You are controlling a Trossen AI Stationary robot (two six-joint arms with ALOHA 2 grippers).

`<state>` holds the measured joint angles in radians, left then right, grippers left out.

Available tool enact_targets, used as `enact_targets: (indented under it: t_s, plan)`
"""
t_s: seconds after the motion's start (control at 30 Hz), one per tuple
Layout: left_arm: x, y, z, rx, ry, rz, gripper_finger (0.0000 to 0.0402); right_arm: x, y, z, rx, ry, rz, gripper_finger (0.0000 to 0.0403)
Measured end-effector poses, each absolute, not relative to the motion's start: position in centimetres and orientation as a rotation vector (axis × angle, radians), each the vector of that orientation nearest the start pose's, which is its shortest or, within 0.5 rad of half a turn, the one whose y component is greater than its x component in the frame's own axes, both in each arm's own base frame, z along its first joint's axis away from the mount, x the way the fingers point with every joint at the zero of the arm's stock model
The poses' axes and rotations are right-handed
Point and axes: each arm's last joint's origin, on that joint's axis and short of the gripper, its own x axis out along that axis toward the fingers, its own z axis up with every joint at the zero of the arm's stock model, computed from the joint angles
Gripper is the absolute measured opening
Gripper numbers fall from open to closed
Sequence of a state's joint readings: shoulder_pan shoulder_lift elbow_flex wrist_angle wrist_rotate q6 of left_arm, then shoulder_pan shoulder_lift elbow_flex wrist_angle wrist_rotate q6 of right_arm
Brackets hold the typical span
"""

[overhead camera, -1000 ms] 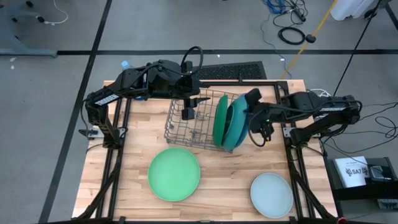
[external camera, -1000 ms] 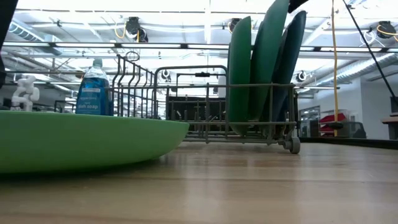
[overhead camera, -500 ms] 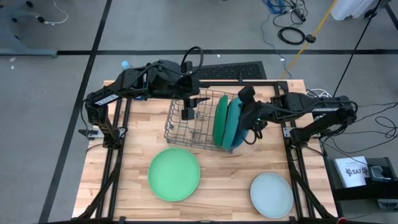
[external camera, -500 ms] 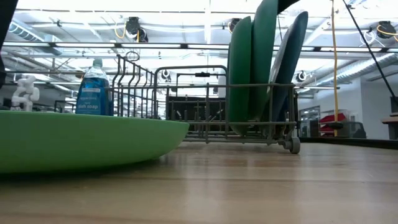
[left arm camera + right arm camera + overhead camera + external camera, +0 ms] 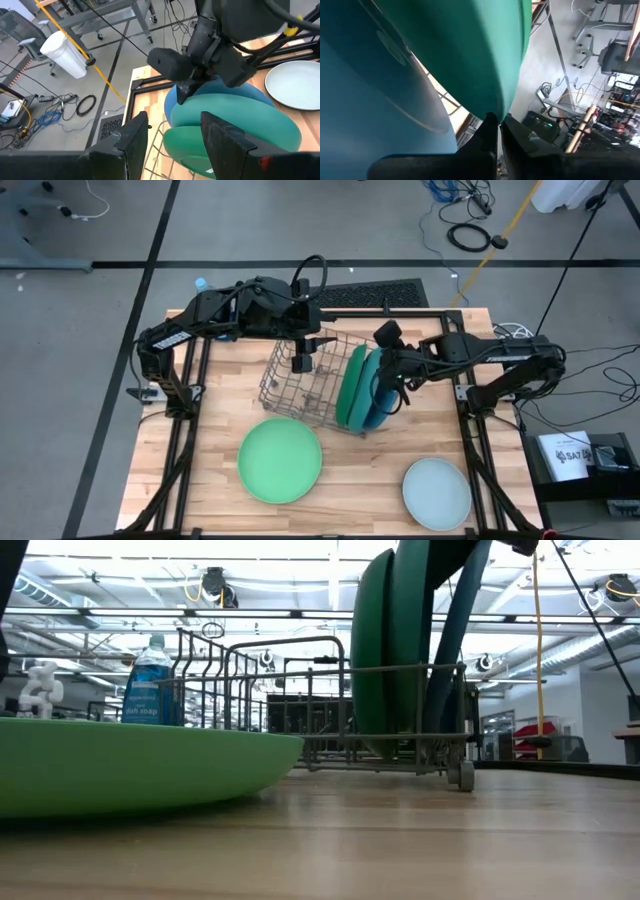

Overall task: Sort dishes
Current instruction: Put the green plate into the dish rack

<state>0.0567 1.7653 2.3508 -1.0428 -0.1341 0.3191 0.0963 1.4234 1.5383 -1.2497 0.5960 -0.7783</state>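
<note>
Right end effector [image 5: 383, 370] shut at the racked plates.
Teal plate [image 5: 366, 388], dark green plate [image 5: 349, 387] and blue plate [image 5: 384, 394] stand in wire rack [image 5: 300, 385]; left end effector [image 5: 301, 363] open above rack.

In the low view the light green plate [image 5: 130, 765] ran off the left edge (its rim only), and the racked plates' [image 5: 400, 640] tops were cropped.

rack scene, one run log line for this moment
right gripper: shut, at teal plate in rack | left gripper: open over rack | light green plate, pale mint plate: on table
</note>
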Motion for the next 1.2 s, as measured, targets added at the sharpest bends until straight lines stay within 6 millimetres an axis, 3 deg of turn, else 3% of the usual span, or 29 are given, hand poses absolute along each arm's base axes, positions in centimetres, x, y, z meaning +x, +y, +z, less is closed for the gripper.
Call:
enact_targets:
  t_s: [0.3, 0.77, 1.2]
  plan:
    - [32.7, 2.3, 50.5, 0.330, 0.490, 0.112, 0.0182, 26.2, 1.7, 38.1, -1.185, 1.075, -0.014, 0.0000]
    - [32.6, 2.2, 50.3, 0.335, 0.514, 0.106, 0.0182, 26.3, 1.1, 37.9, -1.182, 1.100, -0.018, 0.0000]
    - [32.6, 2.1, 50.1, 0.330, 0.526, 0.072, 0.0182, 26.6, -0.9, 35.8, -1.113, 1.171, -0.024, 0.0001]
